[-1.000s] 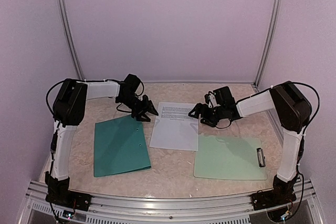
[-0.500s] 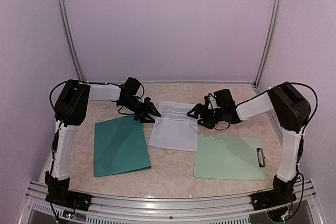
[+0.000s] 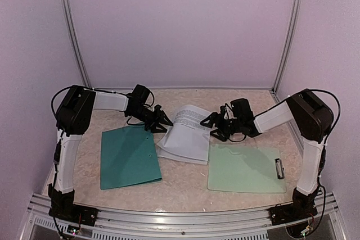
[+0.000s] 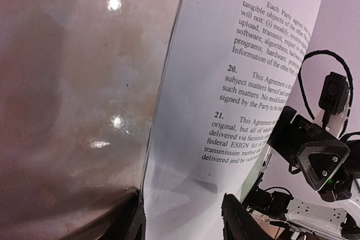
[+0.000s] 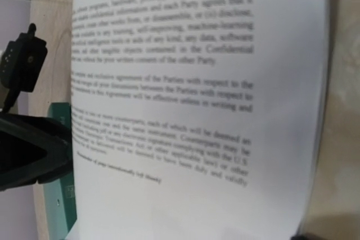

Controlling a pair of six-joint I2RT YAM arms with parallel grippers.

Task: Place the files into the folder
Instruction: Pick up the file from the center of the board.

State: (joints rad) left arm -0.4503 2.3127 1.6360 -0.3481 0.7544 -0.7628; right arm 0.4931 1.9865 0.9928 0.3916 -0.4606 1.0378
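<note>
Light: soft, even, pinkish.
Glare: bright spots on the table (image 4: 67,111), left wrist view.
Blur: print on the papers (image 5: 197,111), right wrist view.

in the right wrist view the files (image 5: 197,111) run off the top and bottom edges, and their print is blurred. in the left wrist view only the fingertips of the left end effector (image 4: 183,226) show, cut by the bottom edge. from above, the print is too small to read and the sheets cannot be counted.
</note>
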